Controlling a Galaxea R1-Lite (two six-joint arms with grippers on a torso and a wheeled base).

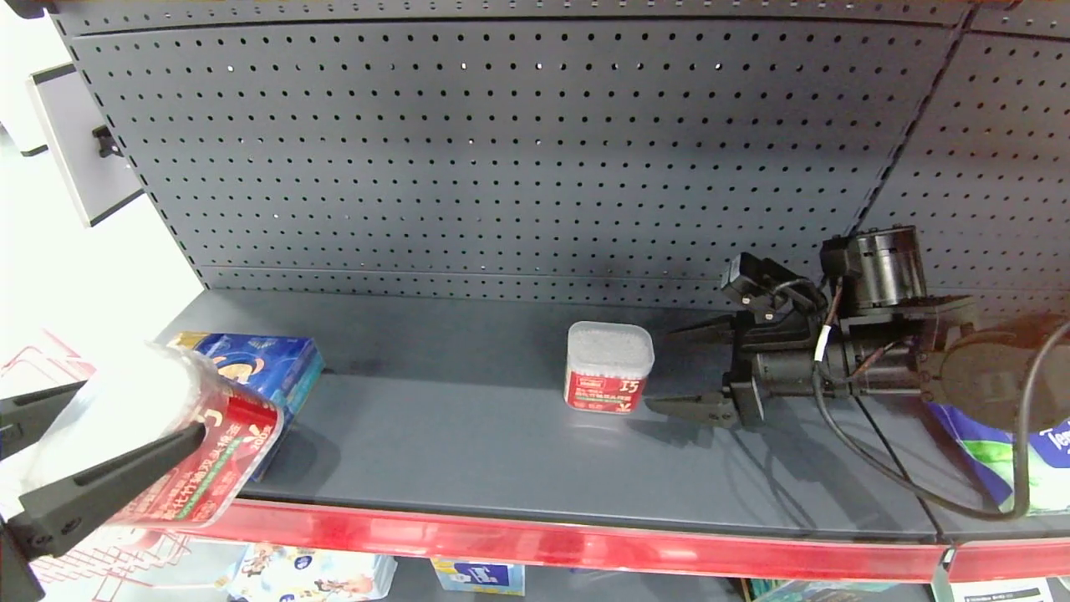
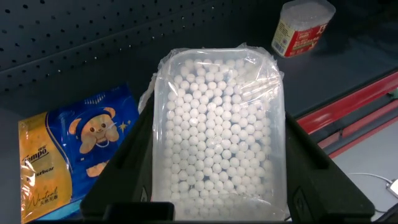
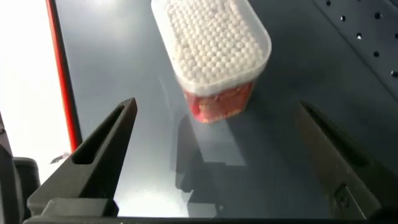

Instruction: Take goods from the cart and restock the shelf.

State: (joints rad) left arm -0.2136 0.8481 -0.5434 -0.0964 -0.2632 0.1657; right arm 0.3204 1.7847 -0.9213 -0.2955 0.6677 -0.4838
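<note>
Nearest in head view: L claw (image 1: 138, 410) at lower left, clamped on tilted swab tub (image 1: 167, 435) at front left corner of shelf (image 1: 468, 451), beside blue tissue pack (image 1: 259, 368). Mid-shelf a 2nd swab tub (image 1: 608, 366) stands upright. R claw (image 1: 677, 368) is spread wide just right of it, not touching. Green-white pack (image 1: 1003, 451) lies far right.

L wrist view: swab tub (image 2: 217, 130) sits btwn the dark fingers (image 2: 124, 168), w/ tissue pack (image 2: 68, 155) to one side and the 2nd tub (image 2: 303, 28) farther off.

R wrist view: R claw (image 3: 216, 109) gapes wide; 2nd tub (image 3: 211, 43) stands just ahead of the tips, clear of both.
</note>
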